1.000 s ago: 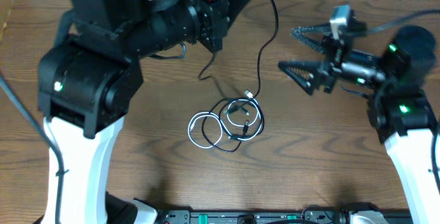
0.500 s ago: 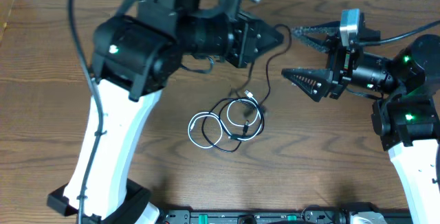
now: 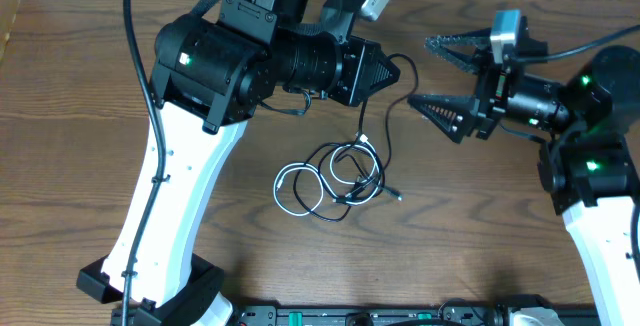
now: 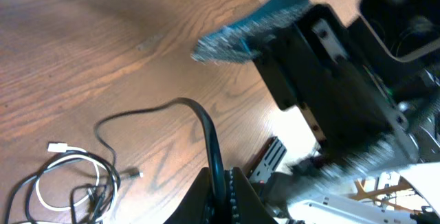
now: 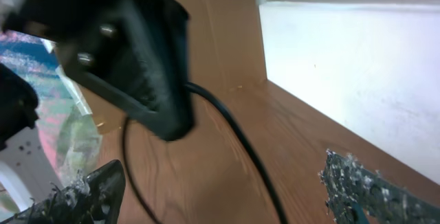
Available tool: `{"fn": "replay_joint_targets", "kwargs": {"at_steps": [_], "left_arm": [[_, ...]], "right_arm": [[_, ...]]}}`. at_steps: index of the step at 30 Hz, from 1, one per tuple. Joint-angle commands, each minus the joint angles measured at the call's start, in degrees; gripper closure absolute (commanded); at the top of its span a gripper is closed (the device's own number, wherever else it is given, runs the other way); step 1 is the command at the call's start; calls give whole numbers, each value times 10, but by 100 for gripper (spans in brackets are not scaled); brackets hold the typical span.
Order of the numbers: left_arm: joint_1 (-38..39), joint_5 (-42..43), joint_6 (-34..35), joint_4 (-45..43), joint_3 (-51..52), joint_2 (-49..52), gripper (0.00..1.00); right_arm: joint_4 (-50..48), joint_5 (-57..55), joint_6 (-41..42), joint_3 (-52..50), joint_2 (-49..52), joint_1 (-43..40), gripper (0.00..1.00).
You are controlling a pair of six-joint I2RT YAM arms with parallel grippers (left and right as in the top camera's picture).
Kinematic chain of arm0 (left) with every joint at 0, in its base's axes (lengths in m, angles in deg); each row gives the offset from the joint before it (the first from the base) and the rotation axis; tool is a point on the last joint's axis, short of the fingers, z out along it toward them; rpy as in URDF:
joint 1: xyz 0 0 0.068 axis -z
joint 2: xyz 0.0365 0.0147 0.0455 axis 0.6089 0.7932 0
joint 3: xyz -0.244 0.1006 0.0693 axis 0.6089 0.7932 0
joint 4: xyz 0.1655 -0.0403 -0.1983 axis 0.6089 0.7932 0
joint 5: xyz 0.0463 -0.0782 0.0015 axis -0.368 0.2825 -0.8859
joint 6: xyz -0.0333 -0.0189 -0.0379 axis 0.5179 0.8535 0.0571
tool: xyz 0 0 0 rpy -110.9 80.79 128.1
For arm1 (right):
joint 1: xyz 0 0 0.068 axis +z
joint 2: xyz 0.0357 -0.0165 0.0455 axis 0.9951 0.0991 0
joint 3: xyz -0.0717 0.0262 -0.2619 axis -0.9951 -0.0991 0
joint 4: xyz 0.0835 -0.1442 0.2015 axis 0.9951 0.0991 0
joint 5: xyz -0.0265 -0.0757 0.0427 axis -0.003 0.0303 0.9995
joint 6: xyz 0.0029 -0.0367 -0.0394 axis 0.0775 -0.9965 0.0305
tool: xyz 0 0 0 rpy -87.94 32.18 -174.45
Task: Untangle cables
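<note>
Cables: two thin black cords (image 4: 206,128) and one thin white cord (image 3: 279,186), looped through each other in a loose tangle on the brown wooden table (image 3: 500,246).
Tangle position: beneath and ahead of the left gripper (image 4: 218,179), well apart from the right gripper (image 3: 438,76).
Left gripper: clenched on one black cord, which leaves its fingers, arcs outward and drops to the tangle.
Right gripper: released, fingers spread wide, grasping nothing; it faces the left gripper, near but not touching.
White plug (image 4: 58,146): on the tangle's edge nearest the left gripper.
One black cord's free end (image 3: 397,196): flat on the table, just beside the tangle, on the right gripper's side.
</note>
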Motion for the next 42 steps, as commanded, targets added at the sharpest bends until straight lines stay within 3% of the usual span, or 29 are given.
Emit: {"fn": "replay_joint_targets", "kwargs": {"at_steps": [1,6,9,14,15,17,19,21,26,32,42], "left_arm": [[1,14,-15,10,-3,1,93],[1,16,-15,22,-3,1,93],[1,32,-15,24,-3,1,93],[1,33,-15,22,-3,1,92],[1,32,-15,20,-3,1,92],[1,32,-15,17,-3,1,92],[1,32,-15,13,-3,1,83],[1,13,-15,10,-3,1,65],[1,-13,-15,10,-3,1,57],[1,-39,-15,10,-3,1,55],[1,-43,-15,-3,-3,1,55]], "right_arm": [[1,-7,-28,2,31,5,12],[-33,-7,-27,2,71,29,18],[-55,-17,-25,2,91,43,32],[-92,-72,54,2,99,43,93],[-105,-94,96,2,98,40,99],[-123,-127,147,2,96,30,99],[-144,-156,187,2,92,13,99],[-169,-202,257,3,84,-34,99],[-212,-230,340,5,74,-141,99],[-150,-274,328,19,74,-275,99],[3,-502,188,57,124,-407,99]]}}
